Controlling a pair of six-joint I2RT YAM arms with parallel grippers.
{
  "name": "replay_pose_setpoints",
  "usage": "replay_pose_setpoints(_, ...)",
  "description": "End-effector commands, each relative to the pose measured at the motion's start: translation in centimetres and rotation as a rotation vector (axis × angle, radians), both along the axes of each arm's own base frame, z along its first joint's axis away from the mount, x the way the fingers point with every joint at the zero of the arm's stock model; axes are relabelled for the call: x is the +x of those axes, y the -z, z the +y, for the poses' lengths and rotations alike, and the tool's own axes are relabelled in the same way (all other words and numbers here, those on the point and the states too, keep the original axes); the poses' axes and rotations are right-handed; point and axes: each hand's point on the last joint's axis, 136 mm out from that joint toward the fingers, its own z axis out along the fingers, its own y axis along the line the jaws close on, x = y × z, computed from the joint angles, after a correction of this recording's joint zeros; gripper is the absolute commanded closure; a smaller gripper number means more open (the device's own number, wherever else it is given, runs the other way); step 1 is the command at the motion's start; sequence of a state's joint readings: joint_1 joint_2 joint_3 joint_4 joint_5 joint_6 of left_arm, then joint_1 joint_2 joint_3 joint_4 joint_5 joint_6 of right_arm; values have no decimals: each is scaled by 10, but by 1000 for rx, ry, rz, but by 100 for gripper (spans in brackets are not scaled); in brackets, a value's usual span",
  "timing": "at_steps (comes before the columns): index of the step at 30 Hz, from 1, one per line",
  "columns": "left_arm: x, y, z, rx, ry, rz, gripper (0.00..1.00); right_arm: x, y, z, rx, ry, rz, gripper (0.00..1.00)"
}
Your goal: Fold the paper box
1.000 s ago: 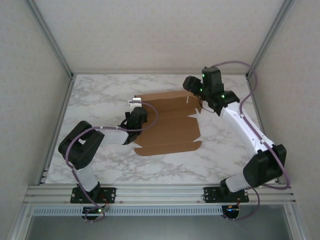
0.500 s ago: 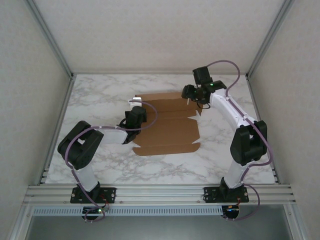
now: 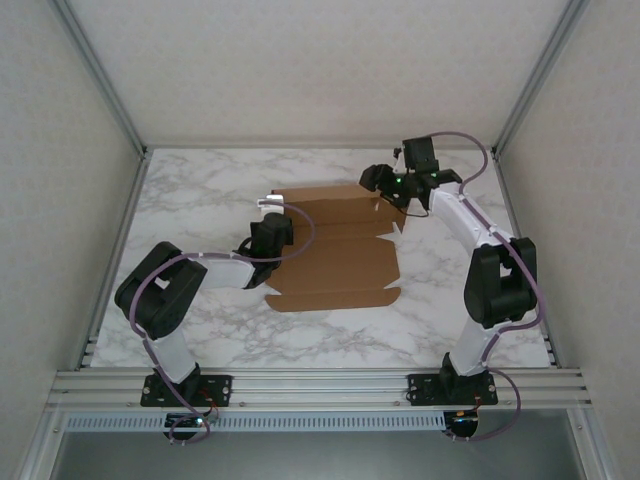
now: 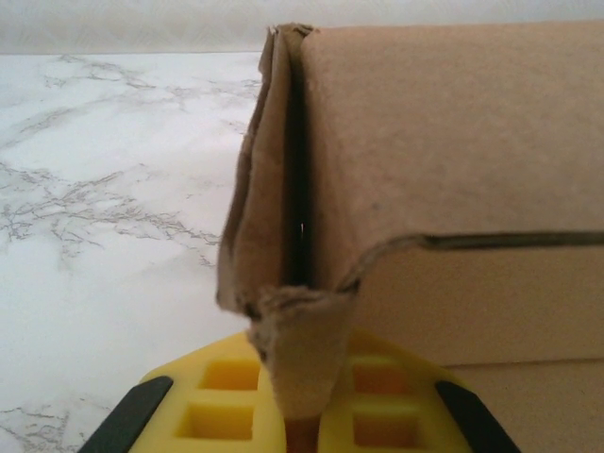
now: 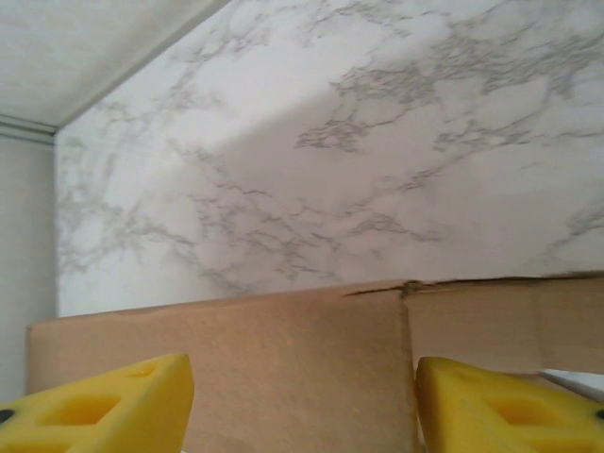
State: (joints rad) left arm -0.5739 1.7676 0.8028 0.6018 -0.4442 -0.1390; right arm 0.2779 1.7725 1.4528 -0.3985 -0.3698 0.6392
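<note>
The paper box (image 3: 335, 262) lies near the middle of the marble table (image 3: 200, 195), mostly flat and spread out, with its long side running from 9 to 3 o'clock. The strip along its far edge, toward 12 o'clock, stands up from the surface as a low wall.

The left gripper (image 3: 268, 234) sits at the box's 9 o'clock edge. In the left wrist view its yellow pads (image 4: 226, 406) are pinched together on a crumpled cardboard tab (image 4: 300, 344) – clenched on the box, with no gap showing between them. Above that tab a side flap (image 4: 253, 198) stands upright, doubled against the edge of a broad brown panel (image 4: 453, 132), with a dark slit between the two layers.

The right gripper (image 3: 384, 186) hovers at the box's 1 o'clock corner, by the raised far strip. In the right wrist view its two pads (image 5: 104, 401) stand well apart – the jaws are released and hold nothing. Between them runs the top edge of the cardboard wall (image 5: 283, 349), with a crease or cut in it toward 3 o'clock. Beyond the wall the marble carries on to the enclosure's side wall (image 5: 85, 47).
</note>
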Motion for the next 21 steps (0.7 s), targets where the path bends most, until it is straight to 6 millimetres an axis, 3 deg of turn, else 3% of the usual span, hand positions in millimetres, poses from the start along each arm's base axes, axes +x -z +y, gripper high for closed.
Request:
replay_pose_setpoints(1, -4, -3, 1, 1, 15, 5, 100, 2, 3, 19, 156, -19, 22, 37)
replay_pose_setpoints(11, -3, 0, 2, 3, 4, 11, 100, 3, 18, 23, 343, 57, 52, 47)
replay_pose_setpoints(21, -4, -1, 6, 13, -15, 7, 100, 5, 8, 19, 388, 77, 10, 70)
